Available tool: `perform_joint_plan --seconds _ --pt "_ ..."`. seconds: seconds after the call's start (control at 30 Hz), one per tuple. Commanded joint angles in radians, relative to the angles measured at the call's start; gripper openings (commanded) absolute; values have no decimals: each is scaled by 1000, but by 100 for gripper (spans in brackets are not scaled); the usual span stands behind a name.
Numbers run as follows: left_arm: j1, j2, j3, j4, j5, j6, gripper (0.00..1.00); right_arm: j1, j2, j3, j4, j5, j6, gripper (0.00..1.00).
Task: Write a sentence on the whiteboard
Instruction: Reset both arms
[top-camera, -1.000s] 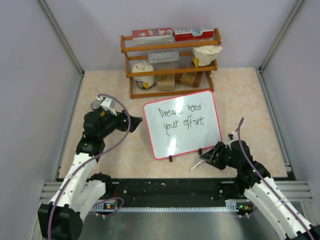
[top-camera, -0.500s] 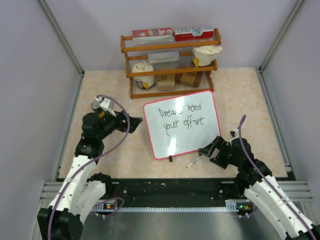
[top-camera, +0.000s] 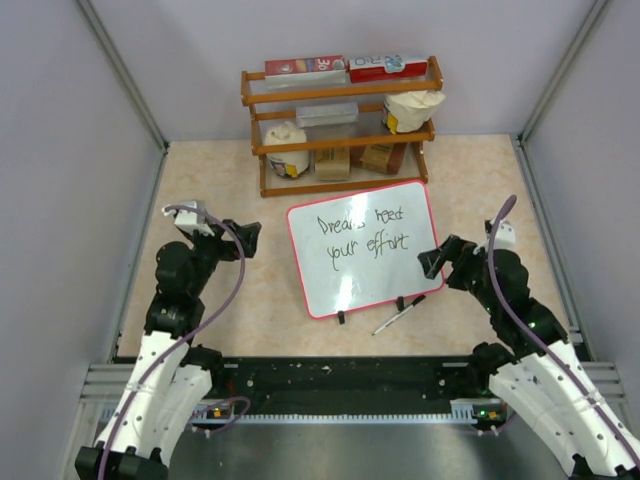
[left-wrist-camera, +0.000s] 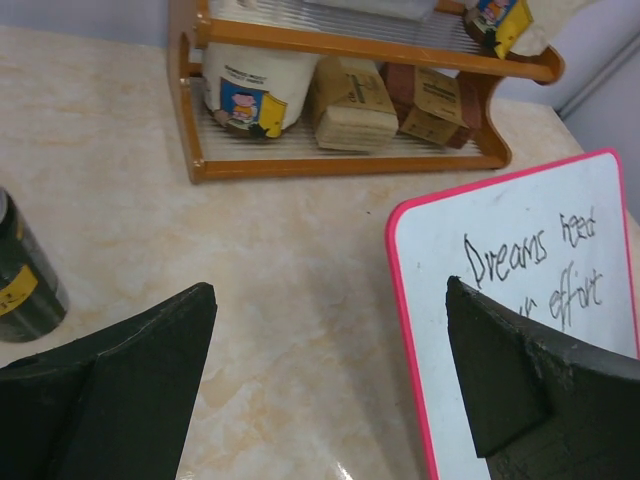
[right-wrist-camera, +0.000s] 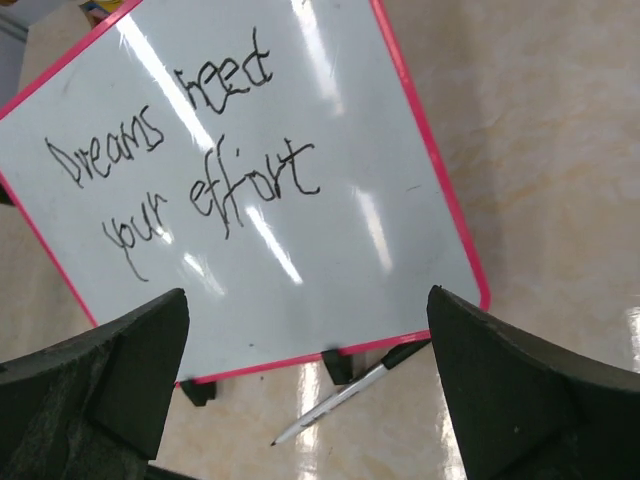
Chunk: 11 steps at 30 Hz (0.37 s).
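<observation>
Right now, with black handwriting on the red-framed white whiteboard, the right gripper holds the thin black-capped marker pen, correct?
The right gripper is open and empty; the marker pen lies on the table beside the whiteboard's near edge, shown in the right wrist view.

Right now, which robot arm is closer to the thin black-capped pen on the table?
Right. The right end effector, open, hovers just beyond the thin black-capped pen, beside the red-framed whiteboard's right edge. The left end effector is beyond the board's left side.
</observation>
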Motion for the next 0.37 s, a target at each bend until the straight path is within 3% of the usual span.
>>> perform_joint_plan --seconds 0.0,0.13,0.3,0.33 --pt "-1 -22 -34 21 -156 -3 99 -10 -10 20 139 233 -152 99" --pt "-2 -40 -84 80 -187 4 99 -10 -79 -107 379 298 -383 97" --pt "-2 -30 -154 157 -190 15 99 -10 -90 -234 572 405 -469 99" --pt "-2 -25 -160 166 -190 44 99 -10 -82 -298 675 413 -544 99"
